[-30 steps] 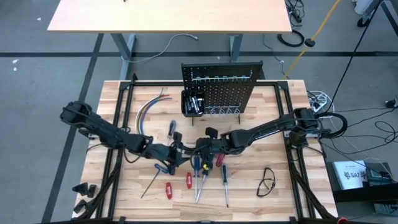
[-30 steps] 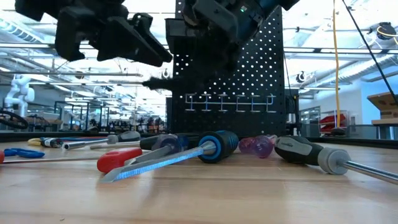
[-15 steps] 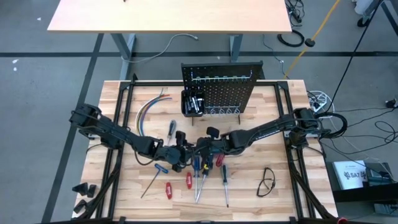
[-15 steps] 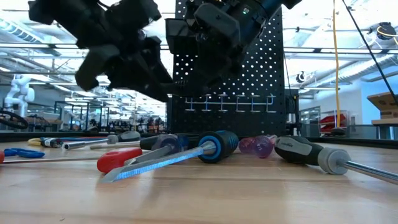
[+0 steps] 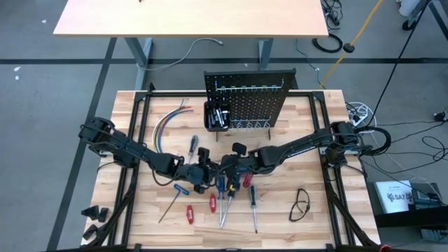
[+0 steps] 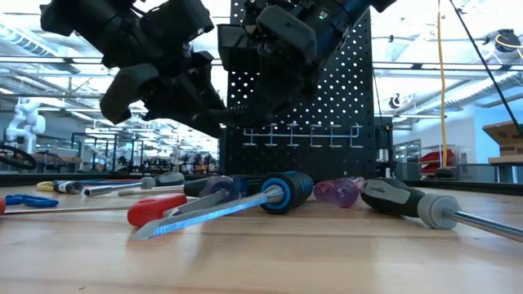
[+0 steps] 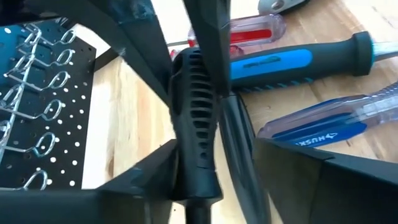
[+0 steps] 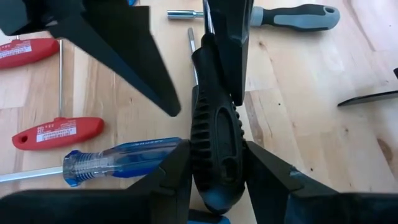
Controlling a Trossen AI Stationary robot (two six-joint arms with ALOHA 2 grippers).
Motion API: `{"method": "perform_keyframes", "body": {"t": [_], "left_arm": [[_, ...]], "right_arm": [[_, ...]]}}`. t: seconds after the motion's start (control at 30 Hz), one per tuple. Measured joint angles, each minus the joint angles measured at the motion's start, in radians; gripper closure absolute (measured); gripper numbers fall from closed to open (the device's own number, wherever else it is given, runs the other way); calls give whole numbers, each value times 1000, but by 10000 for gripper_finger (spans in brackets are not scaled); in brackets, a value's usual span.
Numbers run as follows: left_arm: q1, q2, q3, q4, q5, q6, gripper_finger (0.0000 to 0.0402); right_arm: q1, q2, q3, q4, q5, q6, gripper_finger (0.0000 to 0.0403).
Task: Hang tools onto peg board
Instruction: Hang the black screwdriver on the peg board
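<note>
A black ribbed-handled screwdriver (image 8: 214, 146) sits clamped between the right gripper's (image 8: 214, 180) two fingers, which press against either side of its handle above the middle of the table (image 5: 315, 140). The left gripper (image 7: 199, 155) has come in from the other side and brackets the same black handle (image 7: 194, 118) — its fingers stand fairly wide on either side of it, and whether they actually press on it I cannot tell. In the high view the two grippers meet at the table's centre, the left gripper (image 5: 201, 172) touching or just beside the right gripper (image 5: 227, 166), both a little in front of the peg board (image 5: 250, 94). Under them lies the rest of the tools: a clear blue-handled screwdriver (image 8: 121, 160), two red T-handled keys (image 8: 53, 132), a black-and-blue-handled screwdriver (image 7: 298, 59), a clear red-handled one (image 7: 249, 32) and a grey-and-black nut driver (image 8: 292, 17), all flat on the wood. The peg board stands upright at the table's far edge, with a row of metal hooks (image 6: 298, 133) across its front and a small black bin (image 5: 216, 116) on its left part holding silver bits. A bundle of coloured wires (image 5: 168, 120) lies left of the board — and a pair of glasses (image 5: 300, 204) lies near the right front.
</note>
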Motion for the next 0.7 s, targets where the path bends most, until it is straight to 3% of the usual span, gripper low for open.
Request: {"method": "perform_keyframes", "body": {"t": [0.2,0.33,0.57,0.7], "left_arm": [[6,0,0,13,37,-7,318],[6,0,6,10,57,-8,320],[11,-5,10,-7,62,-22,320],[11,-36,9,-40,63,-19,320]], "right_arm": [[2,0,0,-7,-11,-1,292],[4,0,0,-8,-11,-9,289],[2,-37,1,-64,-40,-17,216],[28,-108,2,-152,37,19,196]]}}
